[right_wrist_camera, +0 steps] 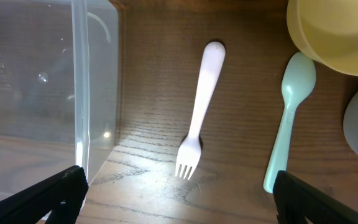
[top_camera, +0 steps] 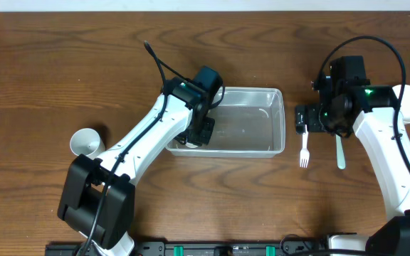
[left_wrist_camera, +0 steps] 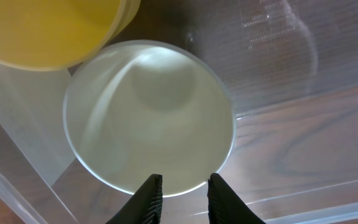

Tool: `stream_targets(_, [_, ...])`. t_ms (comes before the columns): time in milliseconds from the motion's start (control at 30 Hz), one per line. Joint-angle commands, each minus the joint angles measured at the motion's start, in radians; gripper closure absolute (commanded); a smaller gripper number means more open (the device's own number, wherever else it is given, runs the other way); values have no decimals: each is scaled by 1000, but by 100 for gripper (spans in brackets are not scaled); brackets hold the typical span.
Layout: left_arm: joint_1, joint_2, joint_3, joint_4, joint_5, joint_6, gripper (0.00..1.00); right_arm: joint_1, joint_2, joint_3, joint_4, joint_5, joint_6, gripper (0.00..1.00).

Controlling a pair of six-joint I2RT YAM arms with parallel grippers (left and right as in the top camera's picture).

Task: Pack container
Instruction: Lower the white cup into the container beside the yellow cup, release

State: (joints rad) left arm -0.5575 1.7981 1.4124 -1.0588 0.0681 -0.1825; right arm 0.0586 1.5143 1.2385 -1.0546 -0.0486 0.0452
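- Altogether: one container (top_camera: pixel 244 121), one white fork (top_camera: pixel 304 149), one pale spoon (top_camera: pixel 340 153), several cups or bowls.
- Container lies mid-frame; left gripper (left_wrist_camera: pixel 183 190), slightly parted, over its left end.
- Right gripper (top_camera: pixel 303 119), spread wide, empty, just right of it.

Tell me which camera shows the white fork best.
Right wrist: the fork lies whole and large between the container and the green spoon. Overhead shows it small, right of the container. Left wrist misses it.

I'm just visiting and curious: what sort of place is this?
Probably a robotics test bench, not a kitchen: two white robot arms at a wooden table, with a clear container and plastic fork laid out.
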Motion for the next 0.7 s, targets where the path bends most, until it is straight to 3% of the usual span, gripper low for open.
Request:
stream_targets(0, [5,7,28,-5,-15,5,73,-7,4,15,-2,7,2,3])
stream_targets(200, [2,5,28,3,-16,6,91,-7,4,15,0,7,2,4])
stream_targets(367, [-19,-22,39,42,-71,34,92,-7,4,15,3,7,2,3])
stream_targets(667, [-124,-28,63,119,-131,214,94,-7,4,15,4,7,2,3])
